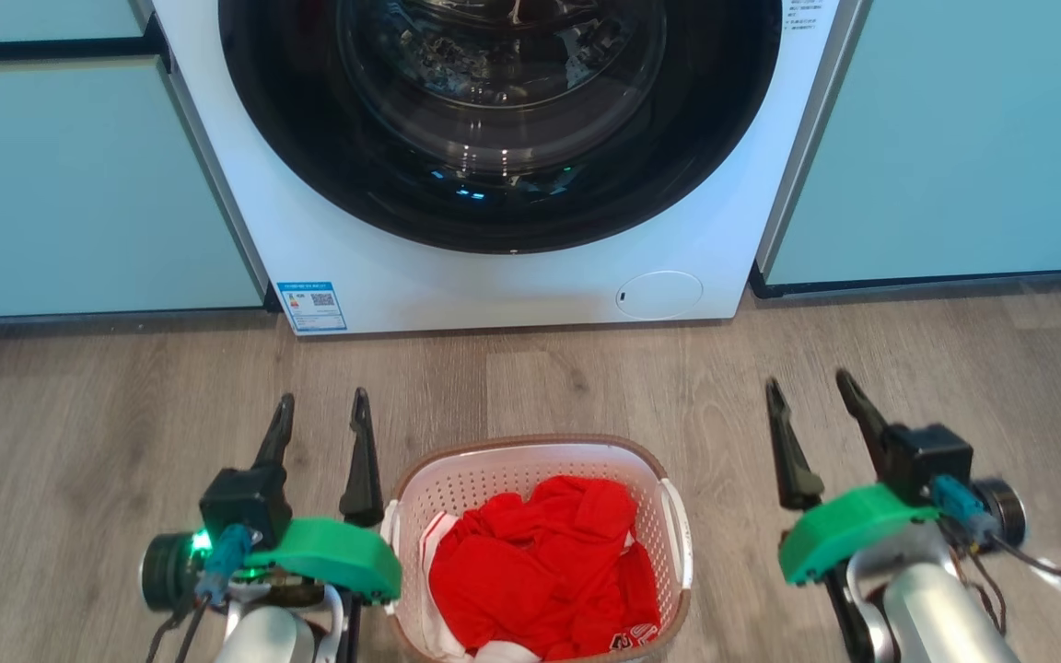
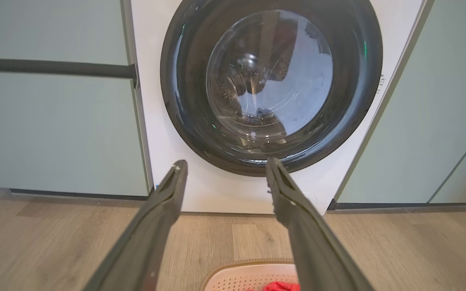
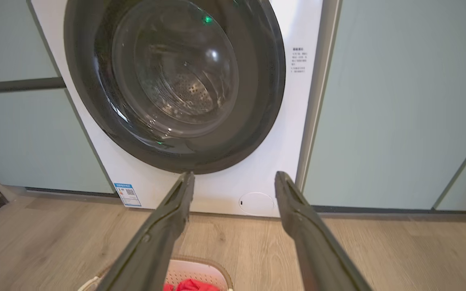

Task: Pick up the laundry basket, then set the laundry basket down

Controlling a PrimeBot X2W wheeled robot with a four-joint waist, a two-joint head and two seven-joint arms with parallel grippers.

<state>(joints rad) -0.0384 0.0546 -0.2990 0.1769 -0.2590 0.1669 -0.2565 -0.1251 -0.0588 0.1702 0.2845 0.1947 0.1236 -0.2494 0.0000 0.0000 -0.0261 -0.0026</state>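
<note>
Wood-look floor (image 1: 79, 414) runs up to the white washing machine (image 1: 512, 276), and on that floor, between your two arms, sits the laundry basket (image 1: 530, 442) with red clothes (image 1: 540, 562) heaped inside. Your left hand (image 1: 323, 396) hovers just beside its left handle, and your right hand (image 1: 809, 379) is farther off its right side. Both hands have their fingers spread and hold nothing. By the look of it, grasp, lift and set-down all remain.
</note>
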